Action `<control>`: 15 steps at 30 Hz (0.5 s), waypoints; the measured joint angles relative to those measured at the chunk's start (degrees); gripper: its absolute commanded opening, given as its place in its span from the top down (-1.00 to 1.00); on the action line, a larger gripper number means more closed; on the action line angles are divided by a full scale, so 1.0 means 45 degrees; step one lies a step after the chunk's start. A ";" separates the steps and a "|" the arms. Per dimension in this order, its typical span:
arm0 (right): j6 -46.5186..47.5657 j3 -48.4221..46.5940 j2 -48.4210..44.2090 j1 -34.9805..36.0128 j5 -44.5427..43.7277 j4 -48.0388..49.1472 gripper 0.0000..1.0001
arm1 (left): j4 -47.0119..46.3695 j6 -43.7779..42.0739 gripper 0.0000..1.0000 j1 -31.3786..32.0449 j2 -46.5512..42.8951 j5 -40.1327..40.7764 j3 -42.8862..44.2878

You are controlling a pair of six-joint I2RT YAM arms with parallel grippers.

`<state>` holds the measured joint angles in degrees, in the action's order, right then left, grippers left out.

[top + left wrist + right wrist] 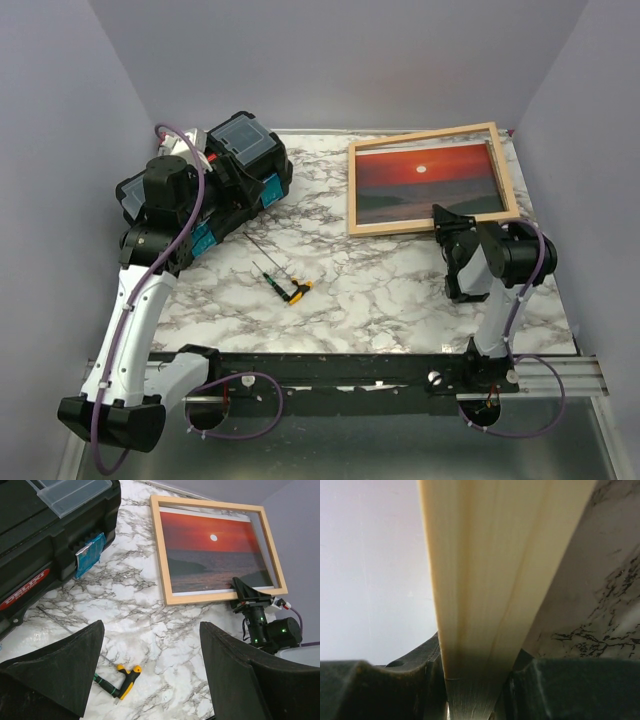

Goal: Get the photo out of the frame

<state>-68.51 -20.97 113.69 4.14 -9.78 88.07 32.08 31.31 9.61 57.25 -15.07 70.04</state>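
Observation:
The frame [430, 222] is a thin light-wood rectangle at the back right of the marble table. The photo [425, 180], a red-orange sunset over dark water, shows inside it. My right gripper [447, 218] is at the frame's near rail, towards its right end. In the right wrist view that pale rail [495, 580] runs between both fingers, which press on it. The left wrist view shows the frame [220, 597], the photo [210, 550] and the right gripper [245, 591] at its edge. My left gripper [151, 625] hangs open and empty above the table's left-middle.
A black toolbox [240, 165] with clear lid compartments fills the back left, under the left arm. A screwdriver [290, 290] with a yellow-and-black handle lies mid-table, also visible as the screwdriver [122, 680] below the left fingers. Grey walls close in the sides and back.

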 measured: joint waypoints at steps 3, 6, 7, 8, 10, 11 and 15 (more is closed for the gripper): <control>-0.0559 -0.0189 0.0481 -0.0194 0.0481 -0.0005 0.99 | -0.0253 0.0005 -0.56 0.0000 0.0175 -0.0053 -0.0219; -0.1117 -0.0306 0.0908 -0.0495 0.1010 -0.0015 0.99 | -0.0432 -0.0005 -0.55 0.0000 0.0461 -0.0087 -0.0403; -0.1268 -0.0316 0.1015 -0.0549 0.1078 -0.0019 0.99 | -0.0500 -0.0005 -0.55 0.0000 0.0539 -0.0087 -0.0457; -0.1389 -0.0325 0.1083 -0.0578 0.1117 -0.0024 0.99 | -0.0568 -0.0005 -0.55 0.0000 0.0607 -0.0087 -0.0525; -0.1554 -0.0403 0.1214 -0.0612 0.1190 -0.0024 0.99 | -0.0680 -0.0010 -0.54 0.0000 0.0680 -0.0087 -0.0670; -0.1598 -0.0476 0.1268 -0.0636 0.1234 -0.0029 0.99 | -0.0792 -0.0010 -0.54 0.0000 0.0704 -0.0087 -0.0787; -0.1549 -0.0695 0.1341 -0.0661 0.1360 -0.0044 0.99 | -0.1069 -0.0015 -0.54 0.0000 0.0777 -0.0087 -0.1263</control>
<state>-75.48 -24.10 119.72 1.17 -3.66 87.88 27.27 31.24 9.61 60.75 -15.46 64.36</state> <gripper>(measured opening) 0.326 0.776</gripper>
